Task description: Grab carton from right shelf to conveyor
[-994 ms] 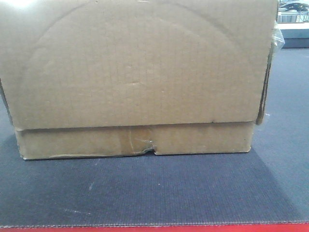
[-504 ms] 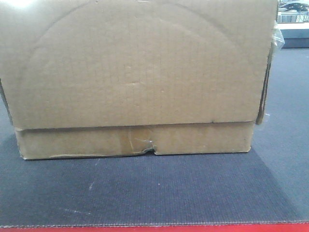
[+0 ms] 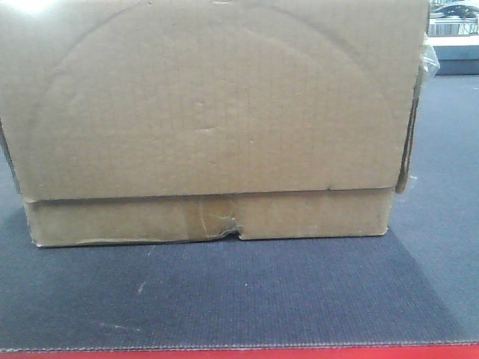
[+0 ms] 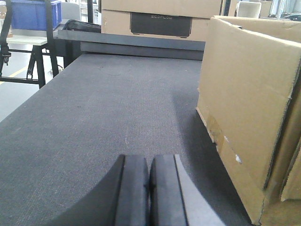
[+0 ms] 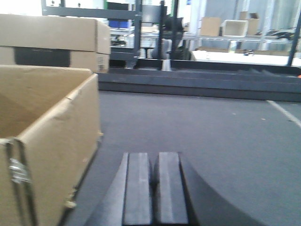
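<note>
The carton (image 3: 209, 120) is sitting flat on the conveyor (image 3: 224, 299), its taped, torn seam facing the red front edge at 6 o'clock, with a bare strip of belt lying between. Open belt is stretching away on both flanks. The left gripper (image 4: 149, 188) is hovering low over the belt with its 2 pads pressed together, holding nothing, the carton wall near at 3 o'clock; the right gripper (image 5: 154, 186) is doing likewise — pads together, carton at 9 o'clock. Another box (image 4: 160, 19) is standing at the far end, its dark label reading "ECOFLOW" — faintly. A blue bin (image 4: 33, 13) is sitting at 11 o'clock.
</note>
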Controlling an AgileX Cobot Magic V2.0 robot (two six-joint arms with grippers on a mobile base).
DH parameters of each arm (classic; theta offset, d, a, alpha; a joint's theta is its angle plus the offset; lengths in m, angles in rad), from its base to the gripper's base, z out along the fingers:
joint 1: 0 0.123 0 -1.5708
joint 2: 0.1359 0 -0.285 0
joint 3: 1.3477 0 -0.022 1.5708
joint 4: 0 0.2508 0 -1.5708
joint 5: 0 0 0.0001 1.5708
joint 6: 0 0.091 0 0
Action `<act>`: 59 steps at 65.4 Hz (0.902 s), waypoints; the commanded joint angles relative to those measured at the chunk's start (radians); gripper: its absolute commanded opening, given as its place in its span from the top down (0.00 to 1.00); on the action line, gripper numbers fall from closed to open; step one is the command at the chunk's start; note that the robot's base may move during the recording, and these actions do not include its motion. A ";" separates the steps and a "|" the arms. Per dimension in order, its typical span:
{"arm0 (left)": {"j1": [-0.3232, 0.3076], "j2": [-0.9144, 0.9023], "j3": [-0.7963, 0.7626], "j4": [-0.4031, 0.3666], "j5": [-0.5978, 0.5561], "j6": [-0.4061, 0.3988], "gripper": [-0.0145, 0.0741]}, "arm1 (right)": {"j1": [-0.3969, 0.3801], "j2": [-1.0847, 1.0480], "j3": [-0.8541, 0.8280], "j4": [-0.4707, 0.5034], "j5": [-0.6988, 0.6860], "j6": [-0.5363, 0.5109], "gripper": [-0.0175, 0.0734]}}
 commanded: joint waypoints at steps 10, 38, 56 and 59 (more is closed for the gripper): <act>0.004 -0.006 -0.001 -0.006 -0.014 0.005 0.83 | -0.068 -0.083 0.199 0.051 -0.153 -0.041 0.89; 0.004 -0.006 -0.001 -0.006 -0.014 0.005 0.83 | -0.072 -0.098 0.320 0.053 -0.230 -0.041 0.89; 0.004 -0.006 -0.001 -0.006 -0.014 0.005 0.83 | -0.072 -0.098 0.320 0.053 -0.230 -0.041 0.89; 0.004 -0.006 -0.001 -0.006 -0.014 0.005 0.83 | -0.072 -0.098 0.320 0.053 -0.230 -0.041 0.89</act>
